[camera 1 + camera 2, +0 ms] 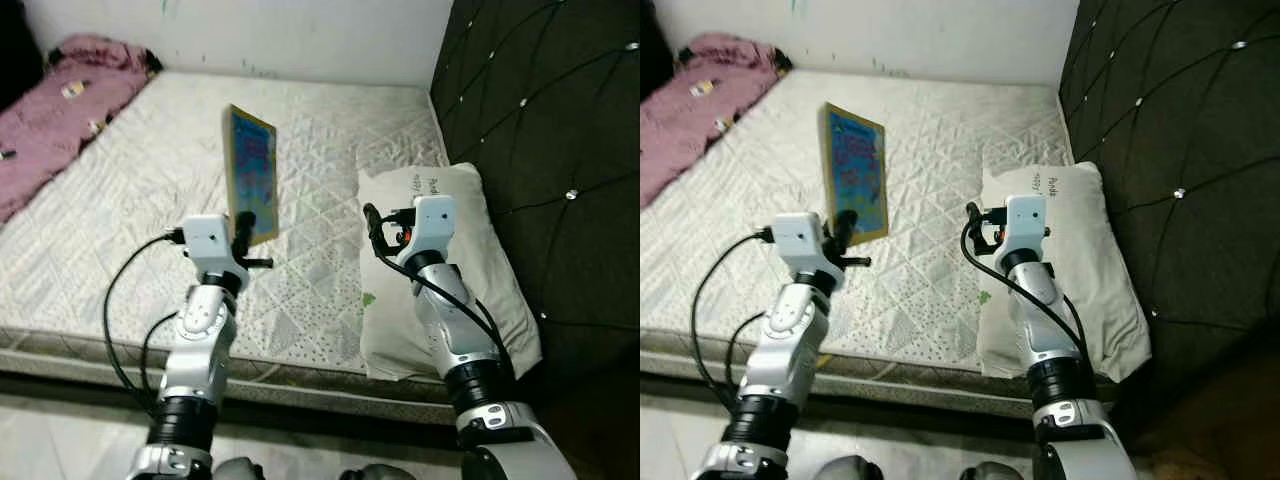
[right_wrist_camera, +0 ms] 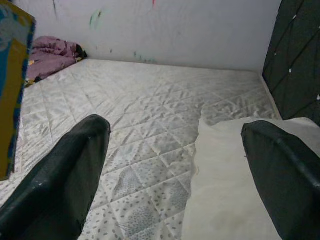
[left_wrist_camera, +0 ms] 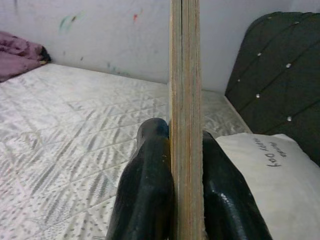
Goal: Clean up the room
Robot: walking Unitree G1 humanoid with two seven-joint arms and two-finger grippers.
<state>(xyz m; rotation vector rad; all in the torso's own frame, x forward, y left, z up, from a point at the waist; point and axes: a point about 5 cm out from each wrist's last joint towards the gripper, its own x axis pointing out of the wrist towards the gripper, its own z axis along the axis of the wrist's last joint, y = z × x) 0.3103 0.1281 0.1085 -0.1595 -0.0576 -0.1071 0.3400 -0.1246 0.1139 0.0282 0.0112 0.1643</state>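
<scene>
Starting on the far left, there's a crumpled pink blanket (image 1: pixel 55 95) in the bed's corner, then the bare quilted mattress (image 1: pixel 150 200). The left gripper (image 3: pixel 186 150) has its fingers (image 3: pixel 145 185) clamped on a flat board book (image 1: pixel 250 172), holding it upright above the mattress, long axis vertical, colourful cover facing the right arm. Over on the right, the right gripper (image 2: pixel 175 165) hangs with fingers spread wide, nothing in them, above a white pillow (image 1: pixel 470 250) lying against the dark tufted headboard (image 1: pixel 550 120).
</scene>
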